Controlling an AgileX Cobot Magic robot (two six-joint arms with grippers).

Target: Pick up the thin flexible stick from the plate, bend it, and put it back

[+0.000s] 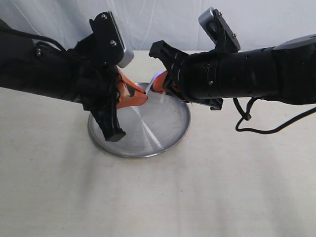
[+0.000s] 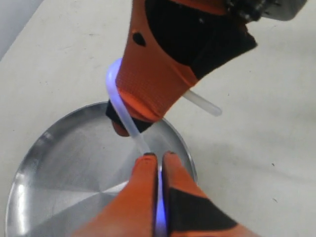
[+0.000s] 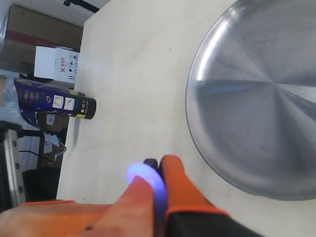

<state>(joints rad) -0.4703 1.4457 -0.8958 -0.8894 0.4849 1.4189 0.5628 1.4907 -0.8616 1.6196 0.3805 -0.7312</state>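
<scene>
The thin flexible stick [image 1: 162, 97] hangs above the far rim of the steel plate [image 1: 148, 143], bent into a tight loop that glows blue. My left gripper [image 1: 142, 98] is shut on one end; in the left wrist view the stick [image 2: 129, 123] runs out from between its tips [image 2: 158, 157] and curls round the right gripper's orange finger [image 2: 158, 74], with a free end poking out beyond. My right gripper [image 1: 161, 84] is shut on the other part; the glowing bend [image 3: 143, 174] bulges over its fingers [image 3: 158, 165]. The plate [image 3: 247, 123] lies empty below.
A dark can [image 3: 59, 102] and a white box [image 3: 57, 63] stand past the table's edge beside stacked cartons. A black cable [image 1: 247, 121] loops under the right arm. Pale tabletop surrounds the plate, and a white curtain hangs behind.
</scene>
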